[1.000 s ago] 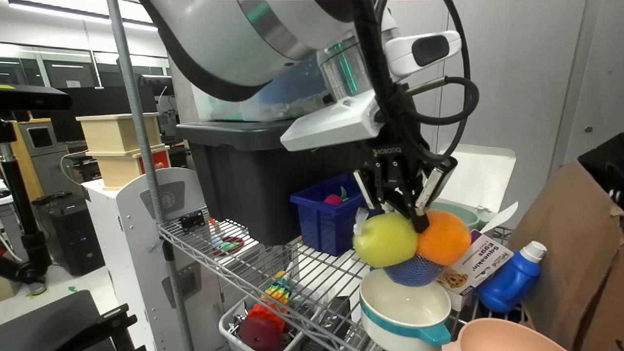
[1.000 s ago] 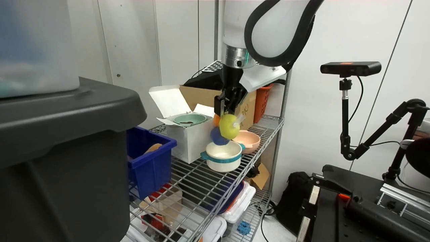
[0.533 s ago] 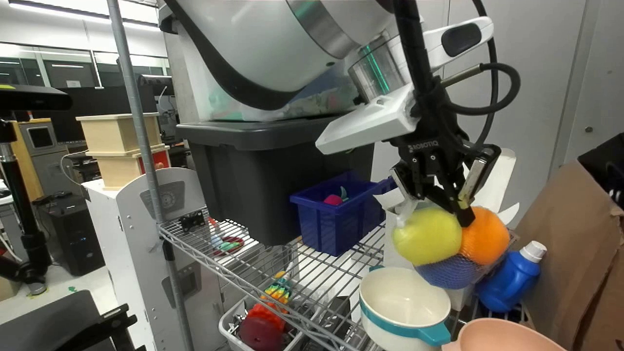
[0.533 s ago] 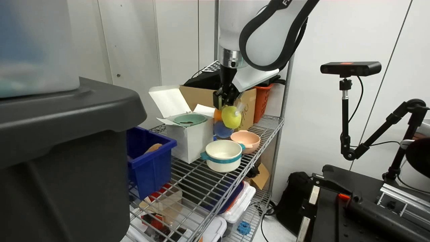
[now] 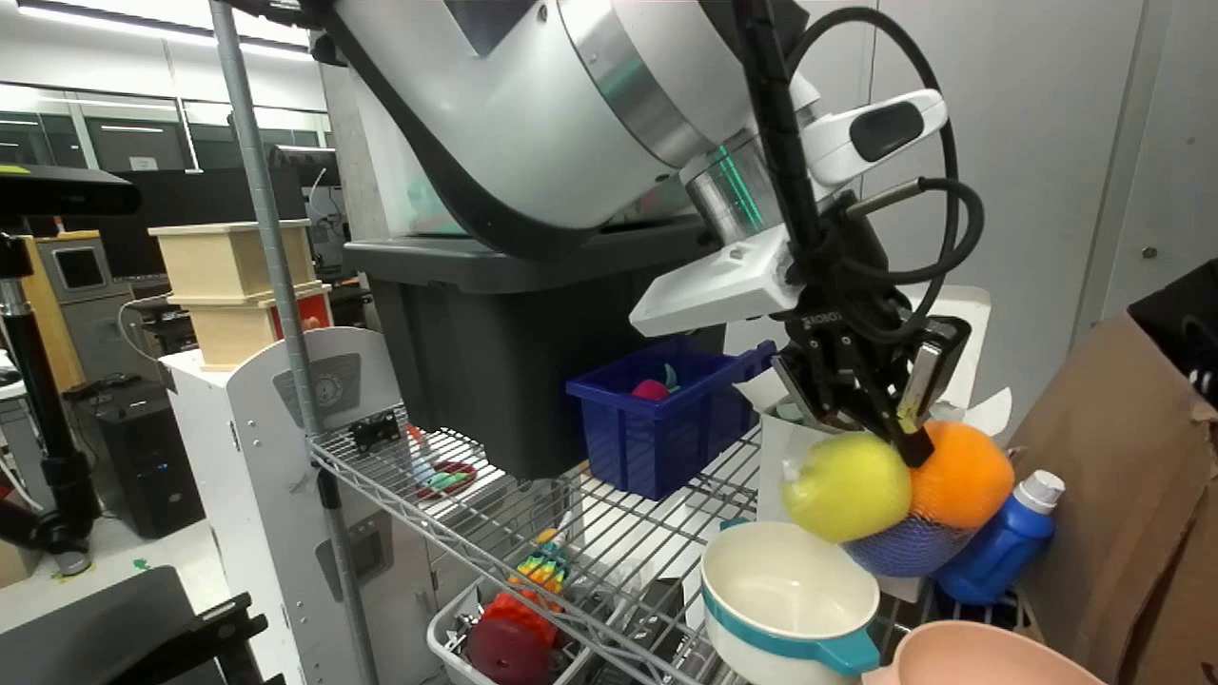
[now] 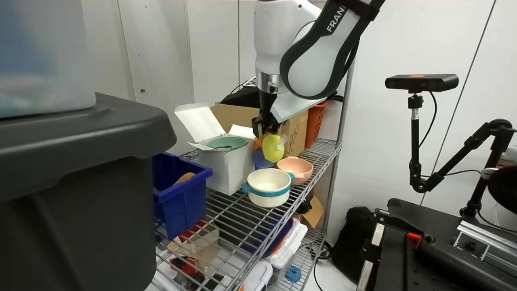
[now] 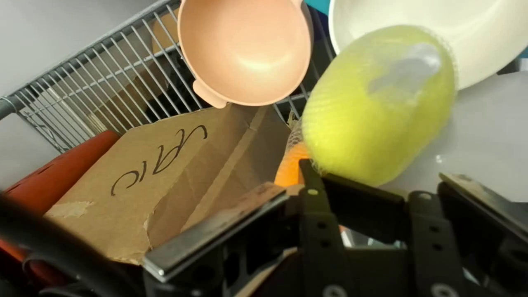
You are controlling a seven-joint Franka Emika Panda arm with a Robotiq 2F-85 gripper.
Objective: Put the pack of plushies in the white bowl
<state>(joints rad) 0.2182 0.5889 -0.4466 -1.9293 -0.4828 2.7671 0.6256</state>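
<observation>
While the jaws are pressed together, pinching the pack of plushies between its yellow toy and orange toy, the pack hangs directly below them in an exterior view. The white bowl stands lower, on the yellow toy's side. Risk: release here could drop the blue ball outside the rim, because the pack appears near the bowl's rim, not over its middle.

In an exterior view, the white box stands just beside the jaws and lower; contact with the pack cannot be confirmed. Risk: lateral swing could snag the box or tip the peach bowl.

In the wrist view, the yellow toy's long axis slants outward from the jaws, its clear-tagged end toward the white bowl. The pack's long axis runs crosswise beneath the jaws, the orange toy mostly hidden.
</observation>
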